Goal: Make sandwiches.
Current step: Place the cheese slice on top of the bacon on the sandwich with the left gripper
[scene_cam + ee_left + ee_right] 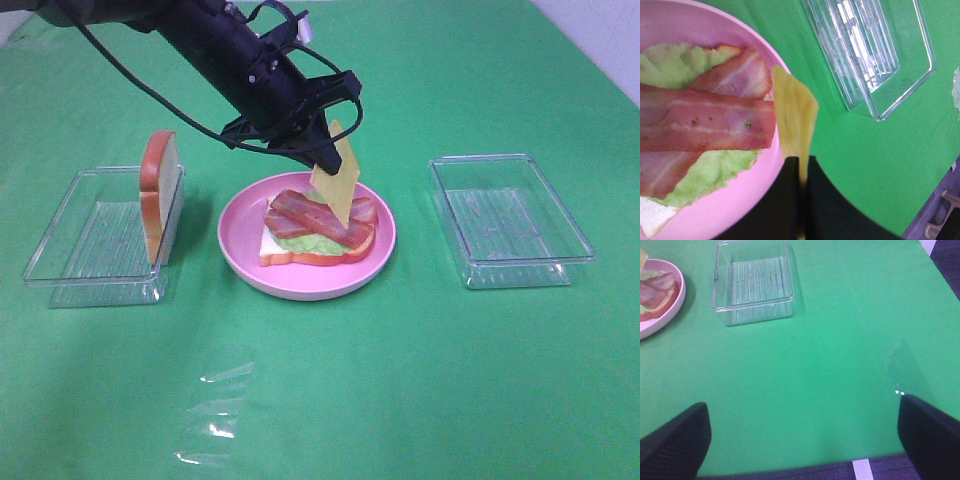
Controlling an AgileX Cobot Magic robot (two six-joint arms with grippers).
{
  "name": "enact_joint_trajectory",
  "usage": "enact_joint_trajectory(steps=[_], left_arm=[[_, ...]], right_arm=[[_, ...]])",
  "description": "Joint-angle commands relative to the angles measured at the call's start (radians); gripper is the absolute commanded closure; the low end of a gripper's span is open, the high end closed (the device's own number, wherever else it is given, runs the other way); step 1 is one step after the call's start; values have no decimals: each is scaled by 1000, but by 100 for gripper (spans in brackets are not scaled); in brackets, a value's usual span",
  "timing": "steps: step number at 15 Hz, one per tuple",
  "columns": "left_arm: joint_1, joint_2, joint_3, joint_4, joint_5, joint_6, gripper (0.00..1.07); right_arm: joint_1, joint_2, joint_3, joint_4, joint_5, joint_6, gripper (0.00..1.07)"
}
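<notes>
On the round pink plate (240, 235) lies a bread slice (272, 250) topped with green lettuce (305, 243) and reddish-brown bacon strips (310, 212). My left gripper (325, 160) reaches over the plate and is shut on a yellow cheese square (336, 180), held on edge just above the bacon. In the left wrist view the cheese (795, 117) hangs from the shut fingers (822, 200) beside the bacon (705, 120) and lettuce (715, 170). A second bread slice (158, 195) stands upright in the left clear tray (95, 235). My right gripper (802, 437) is open over bare cloth.
An empty clear tray (510, 220) stands right of the plate; it also shows in the right wrist view (752, 282) and the left wrist view (875, 55). A crumpled clear film (215, 410) lies on the green cloth near the front.
</notes>
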Motion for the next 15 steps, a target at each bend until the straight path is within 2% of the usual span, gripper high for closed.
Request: enact_joint_trajectory(steps=[1,15], left_arm=[[-7,14,3,-14,-33,6,107],[-10,89,3,-28,-59,4,107]], right_arm=[[1,-28,2,0,-7,2,9],[1,-28,2,0,-7,2,9]])
